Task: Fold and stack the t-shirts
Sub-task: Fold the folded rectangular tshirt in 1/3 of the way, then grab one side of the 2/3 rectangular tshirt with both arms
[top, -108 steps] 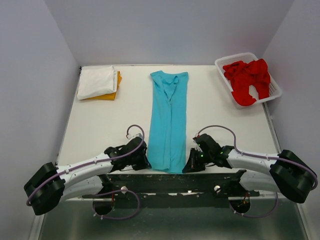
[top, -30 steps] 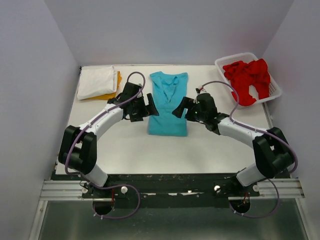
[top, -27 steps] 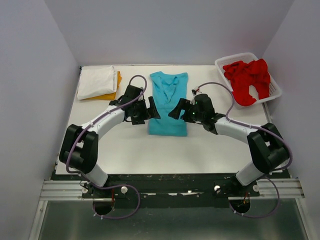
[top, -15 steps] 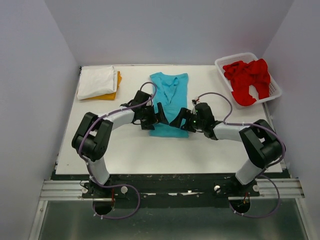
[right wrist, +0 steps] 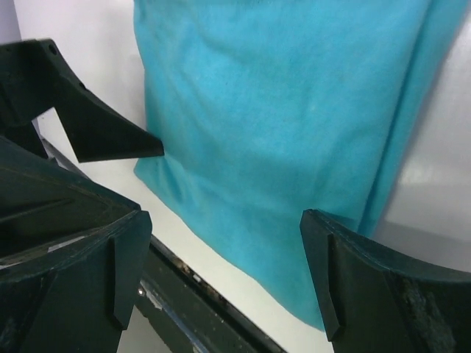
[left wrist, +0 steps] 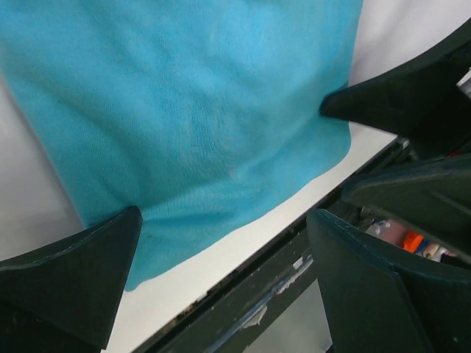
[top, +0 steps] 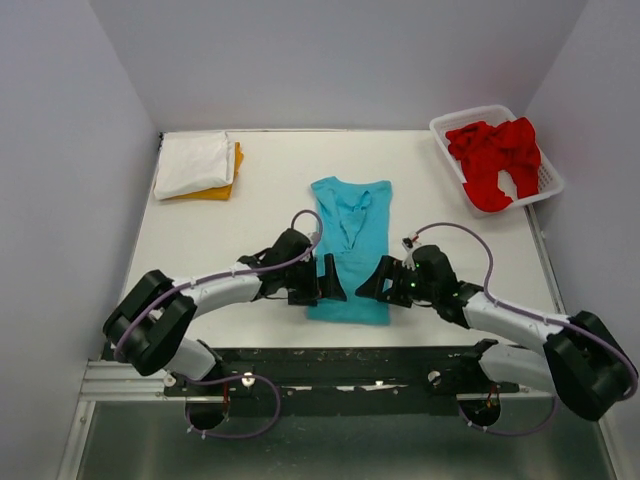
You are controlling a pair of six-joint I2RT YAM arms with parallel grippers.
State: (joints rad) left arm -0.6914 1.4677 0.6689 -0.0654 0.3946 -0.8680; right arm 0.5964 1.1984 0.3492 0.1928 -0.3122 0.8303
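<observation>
Top external: shirt (top: 352,235) mid-table, long axis 12–6, collar at 12, fold near the 6 edge of the table (top: 200,250).
Left gripper (top: 333,280): wide open, empty; shirt toward 3.
Right gripper (top: 372,282): wide open, empty; shirt toward 9; both equally near.
Wrist views: fold corners lie flat between fingers; stack (top: 197,165) at 10 and basket (top: 545,185) at 2 show from above only.

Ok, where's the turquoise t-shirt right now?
In the top view, the turquoise t-shirt lies folded at the middle of the table, close to the near edge, flanked by the left gripper and right gripper, both with jaws open.
</observation>
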